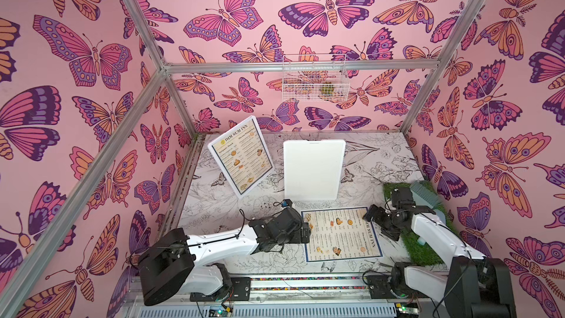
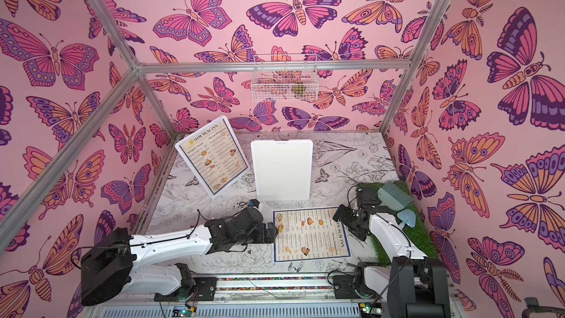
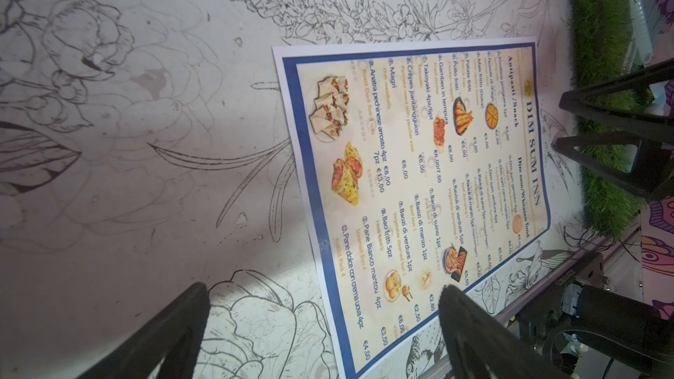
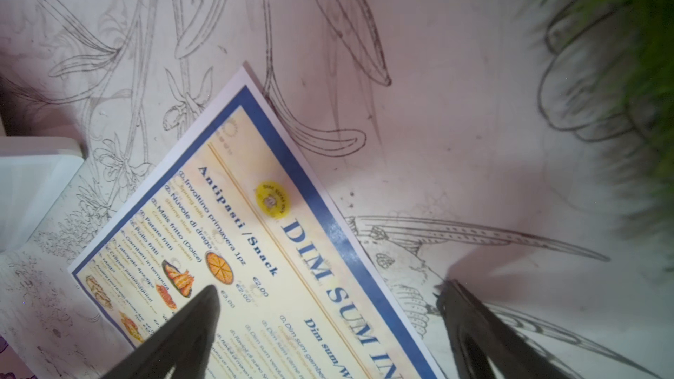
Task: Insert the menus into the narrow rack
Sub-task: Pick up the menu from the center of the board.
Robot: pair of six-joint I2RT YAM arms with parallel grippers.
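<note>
L gripper (image 3: 324, 302) & R gripper (image 4: 330, 293): jaws wide, both empty.
Cream, blue-bordered thin menu sheet (image 1: 341, 235) flat on floral tabletop (image 1: 214, 203) betw. them; likely light, floppy, slick. Pinch a short edge.

Flat menu (image 1: 341, 234): cream field, blue border, white margin, blue lettering. Standing menu (image 1: 240, 156): same colours. Upright panel (image 1: 313, 169): plain white. Table (image 1: 214, 206): white, with flowers drawn in black line. Walls (image 1: 275, 10): pink, with butterflies in orange, purple and magenta. Mat (image 1: 419, 252): grass green. I record my left gripper (image 3: 326, 293) and my right gripper (image 4: 330, 286) as black.
</note>
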